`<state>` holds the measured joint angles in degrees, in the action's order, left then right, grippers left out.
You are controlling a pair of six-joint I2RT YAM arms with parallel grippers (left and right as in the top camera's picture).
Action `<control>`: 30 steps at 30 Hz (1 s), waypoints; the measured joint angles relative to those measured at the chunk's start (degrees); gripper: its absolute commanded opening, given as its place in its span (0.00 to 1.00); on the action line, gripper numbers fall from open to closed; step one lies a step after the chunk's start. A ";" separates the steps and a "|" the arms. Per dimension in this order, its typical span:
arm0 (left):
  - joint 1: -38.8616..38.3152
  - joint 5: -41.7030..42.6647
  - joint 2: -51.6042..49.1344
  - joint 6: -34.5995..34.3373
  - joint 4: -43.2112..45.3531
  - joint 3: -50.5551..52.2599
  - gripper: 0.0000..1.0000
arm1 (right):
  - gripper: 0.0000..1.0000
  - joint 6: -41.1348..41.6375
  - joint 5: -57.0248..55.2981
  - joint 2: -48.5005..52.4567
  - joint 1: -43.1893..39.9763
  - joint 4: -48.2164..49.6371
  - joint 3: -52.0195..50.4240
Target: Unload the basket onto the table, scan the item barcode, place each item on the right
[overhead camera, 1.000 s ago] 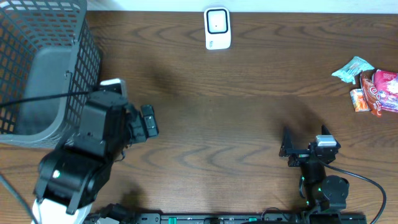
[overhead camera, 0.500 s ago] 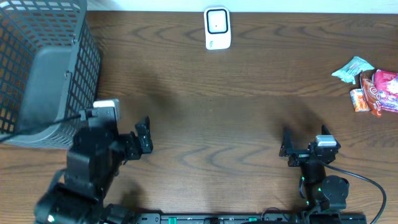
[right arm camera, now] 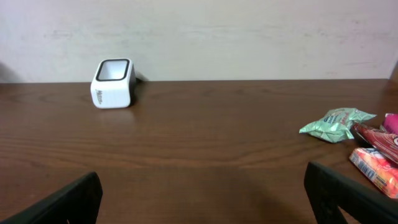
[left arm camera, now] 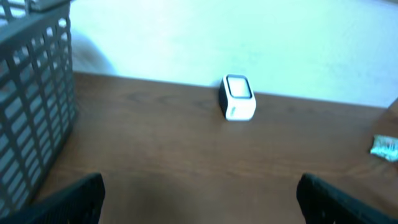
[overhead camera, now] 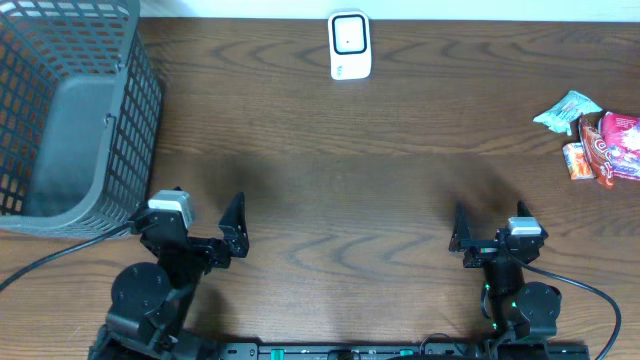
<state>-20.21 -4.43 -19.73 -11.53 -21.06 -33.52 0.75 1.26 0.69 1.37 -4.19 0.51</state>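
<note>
Overhead view: the white barcode scanner (overhead camera: 350, 45) stands at the 12 o'clock edge of the dark wooden table (overhead camera: 350, 170), window facing up. The items form a small cluster at the 2 o'clock edge: a pale green packet (overhead camera: 567, 109), with a red packet (overhead camera: 617, 140) just beside it toward 4 o'clock and an orange packet (overhead camera: 577, 160) touching the red one on its 8 o'clock side. A grey mesh basket (overhead camera: 60, 110) occupies the 10 o'clock corner. The left gripper (overhead camera: 190, 235) sits at 7 o'clock near the front edge, just clear of the basket's near wall; its fingers are spread fully apart and hold nothing. The right gripper (overhead camera: 498, 245) sits at 5 o'clock, fingers likewise spread wide and empty, well apart from the packets. Both grippers point toward 12 o'clock. Left wrist view: the scanner lies ahead, slightly toward 1 o'clock, with the basket wall at 9 o'clock. Right wrist view: the scanner lies at 11 o'clock and the packets at 3 o'clock.
</note>
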 measured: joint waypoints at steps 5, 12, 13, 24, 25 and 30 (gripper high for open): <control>1.88 0.00 4.17 0.74 2.54 5.09 0.98 | 0.99 0.00 0.00 0.00 0.00 0.00 0.00; 4.94 0.02 10.82 1.09 4.85 10.36 0.98 | 0.99 0.00 0.02 0.00 0.00 0.00 0.00; 5.33 0.00 11.45 1.09 4.85 10.73 0.98 | 0.99 0.00 0.00 0.00 0.00 0.00 0.00; 9.77 0.00 15.37 1.09 17.68 17.07 0.98 | 0.99 0.00 0.00 0.00 0.00 -0.02 0.00; 10.03 0.00 15.74 1.07 19.15 18.32 0.98 | 0.99 0.00 0.00 0.00 0.00 0.00 0.00; 11.47 0.02 17.64 0.85 25.55 23.98 0.98 | 0.99 0.00 0.00 0.00 0.00 -0.02 0.00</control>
<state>-8.73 -4.40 -2.09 -10.68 4.49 -9.54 0.75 1.26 0.69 1.37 -4.21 0.51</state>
